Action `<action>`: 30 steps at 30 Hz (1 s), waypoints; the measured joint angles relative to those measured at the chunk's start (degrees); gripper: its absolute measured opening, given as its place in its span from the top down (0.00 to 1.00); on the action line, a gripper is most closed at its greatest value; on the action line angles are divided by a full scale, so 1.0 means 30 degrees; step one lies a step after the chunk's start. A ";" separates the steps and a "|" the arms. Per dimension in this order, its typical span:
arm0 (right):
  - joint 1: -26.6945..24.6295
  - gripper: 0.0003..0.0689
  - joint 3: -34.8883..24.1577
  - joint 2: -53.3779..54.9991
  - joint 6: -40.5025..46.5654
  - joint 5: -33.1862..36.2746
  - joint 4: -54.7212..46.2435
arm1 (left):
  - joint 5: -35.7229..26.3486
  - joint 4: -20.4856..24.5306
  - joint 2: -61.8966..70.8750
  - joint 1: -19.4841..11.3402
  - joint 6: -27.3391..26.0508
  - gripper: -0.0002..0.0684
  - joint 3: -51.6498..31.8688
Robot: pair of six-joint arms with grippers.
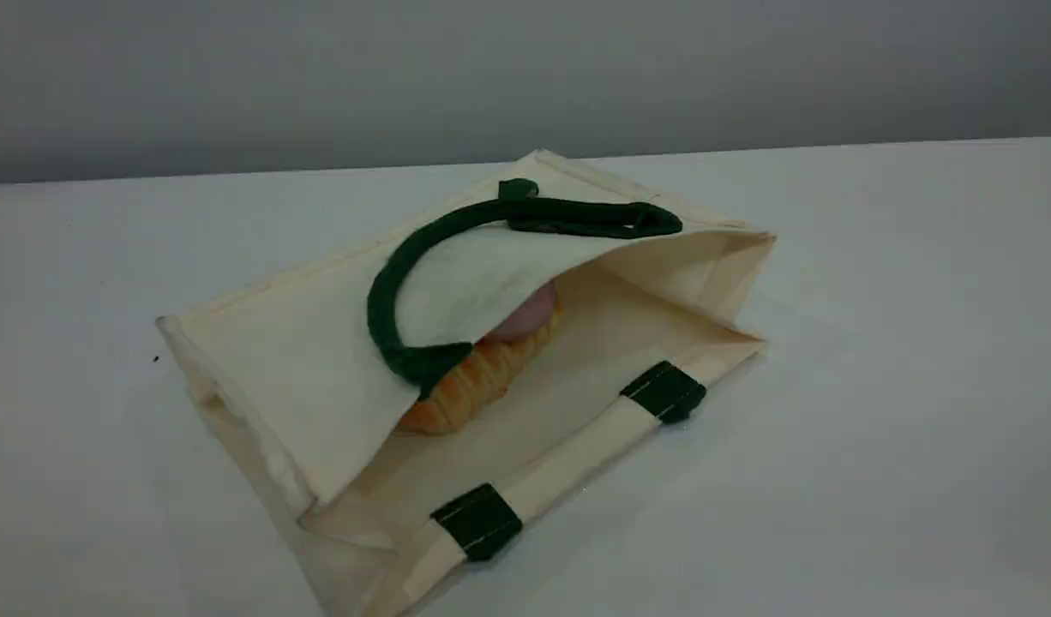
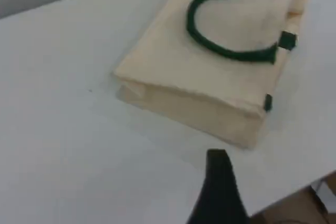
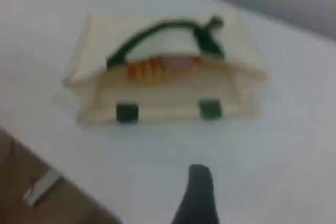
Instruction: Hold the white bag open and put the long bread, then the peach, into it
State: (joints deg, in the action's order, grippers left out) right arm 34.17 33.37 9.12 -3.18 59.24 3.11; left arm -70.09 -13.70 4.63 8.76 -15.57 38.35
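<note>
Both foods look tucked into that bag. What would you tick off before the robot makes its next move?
1. Long bread inside the white bag: ok, its end shows in the mouth.
2. Peach inside: ok, a pink patch behind the bread, mostly hidden under the top panel.
3. Left end effector apart from the bag: ok, it is above the table.
4. Right end effector apart from the bag: ok.
5. Both end effectors open, holding nothing: ok.
6. Bag standing upright: not ok, it lies on its side with the top panel sagging over the food.
</note>
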 joint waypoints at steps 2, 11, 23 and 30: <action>0.0000 0.20 -0.0908 0.0000 0.0193 -0.0103 0.0067 | 0.0000 -0.0289 -0.1070 0.0000 0.0000 0.29 -0.1246; 0.0000 0.20 -0.1132 0.0000 0.0624 0.0551 -0.0027 | 0.1047 -0.0620 -0.1569 0.0000 0.0019 0.29 -0.2479; 0.0000 0.20 -0.1132 0.0000 0.0605 0.0551 -0.0089 | 0.2627 0.1162 -0.1532 0.0000 0.1247 0.29 -0.3066; 0.0000 0.21 -0.1132 0.0000 0.0604 0.0567 -0.0089 | 0.2665 0.4217 -0.1532 0.0000 0.4410 0.29 -0.3088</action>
State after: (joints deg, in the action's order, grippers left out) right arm 34.17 29.97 9.12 -1.37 60.94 2.85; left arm -62.09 -1.05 0.03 8.76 -2.34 29.09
